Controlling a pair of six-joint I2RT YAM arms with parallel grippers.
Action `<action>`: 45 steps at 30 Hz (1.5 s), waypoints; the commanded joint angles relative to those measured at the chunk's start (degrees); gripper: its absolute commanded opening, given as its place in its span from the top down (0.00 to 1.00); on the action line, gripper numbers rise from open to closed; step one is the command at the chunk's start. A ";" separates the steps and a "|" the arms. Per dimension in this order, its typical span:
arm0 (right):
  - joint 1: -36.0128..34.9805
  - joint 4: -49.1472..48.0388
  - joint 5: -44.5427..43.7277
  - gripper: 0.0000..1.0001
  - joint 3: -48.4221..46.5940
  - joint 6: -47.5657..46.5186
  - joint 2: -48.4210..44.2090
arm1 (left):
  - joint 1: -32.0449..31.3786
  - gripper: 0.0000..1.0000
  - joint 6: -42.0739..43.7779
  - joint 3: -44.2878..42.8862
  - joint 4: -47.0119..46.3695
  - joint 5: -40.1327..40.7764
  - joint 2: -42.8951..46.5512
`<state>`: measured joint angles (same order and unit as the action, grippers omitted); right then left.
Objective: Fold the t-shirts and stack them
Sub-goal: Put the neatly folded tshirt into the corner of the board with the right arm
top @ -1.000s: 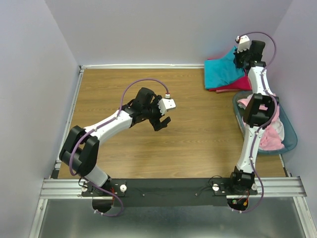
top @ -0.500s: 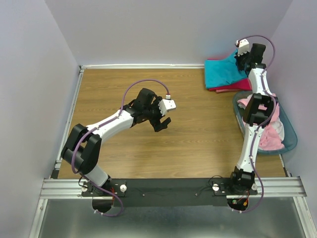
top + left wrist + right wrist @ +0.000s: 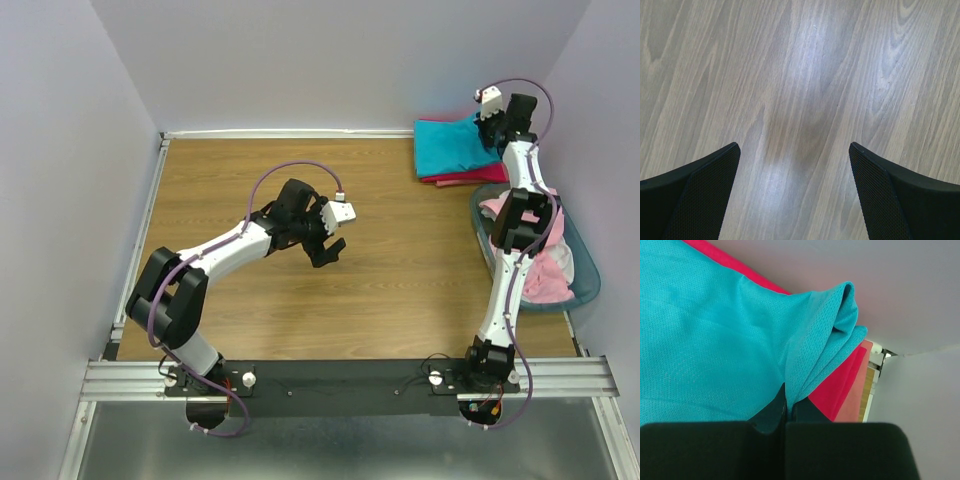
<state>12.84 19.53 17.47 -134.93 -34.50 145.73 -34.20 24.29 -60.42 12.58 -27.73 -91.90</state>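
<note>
A teal t-shirt [image 3: 450,145] lies folded on a crimson-pink t-shirt [image 3: 470,177] at the table's far right corner; a salmon shirt [image 3: 856,400] edge shows beneath them in the right wrist view. My right gripper [image 3: 488,128] is shut on a bunched fold of the teal shirt [image 3: 805,355] and lifts that edge. Its gripper [image 3: 790,409] pinches the cloth between its tips. Light pink t-shirts [image 3: 545,275] fill the basket. My left gripper [image 3: 326,247] is open and empty above bare wood [image 3: 795,100] at the table's middle.
A blue-tinted plastic basket [image 3: 592,285] stands at the right edge beside the right arm. Purple walls enclose the table on three sides. The wall is close behind the shirt stack.
My right gripper has come down and shifted slightly right with the teal fold in it. The left arm has barely moved.
</note>
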 commanded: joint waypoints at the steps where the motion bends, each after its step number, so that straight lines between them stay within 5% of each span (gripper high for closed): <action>1: 1.31 -3.44 -1.21 0.99 -2.09 -2.76 2.45 | 0.27 0.02 -1.18 -1.36 0.25 -1.72 -0.56; 4: 1.31 -4.50 -2.35 0.89 -2.09 -3.56 3.07 | 0.18 0.02 -1.35 -1.01 0.34 -1.89 0.14; 5: 1.31 -5.02 -3.23 0.63 -2.17 -3.03 3.07 | 0.27 0.02 -1.35 -1.01 0.52 -1.72 0.49; 7: 1.31 -6.25 -6.48 0.35 -3.13 -1.80 3.33 | 0.18 0.03 -1.53 -1.27 0.95 -1.37 0.67; 16: 1.31 -7.22 -6.93 0.03 -2.00 5.49 -3.52 | 0.71 0.03 -3.90 -1.28 1.31 -1.72 4.27; 26: 1.22 -6.35 1.15 0.00 12.75 22.35 -23.02 | 7.64 0.03 -9.70 -1.70 0.25 -2.77 11.82; 35: 0.96 8.32 11.17 0.00 25.41 30.63 -41.30 | 24.15 0.03 -11.90 -5.23 4.64 -5.24 17.80; 45: -5.72 14.22 11.08 0.00 60.73 27.12 -66.52 | 29.62 0.02 -8.21 3.90 10.63 1.62 27.38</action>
<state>10.59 28.64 28.18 -83.77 -6.04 86.43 -4.93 14.81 -60.86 19.09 -28.75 -68.23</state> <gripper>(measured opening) 0.998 0.974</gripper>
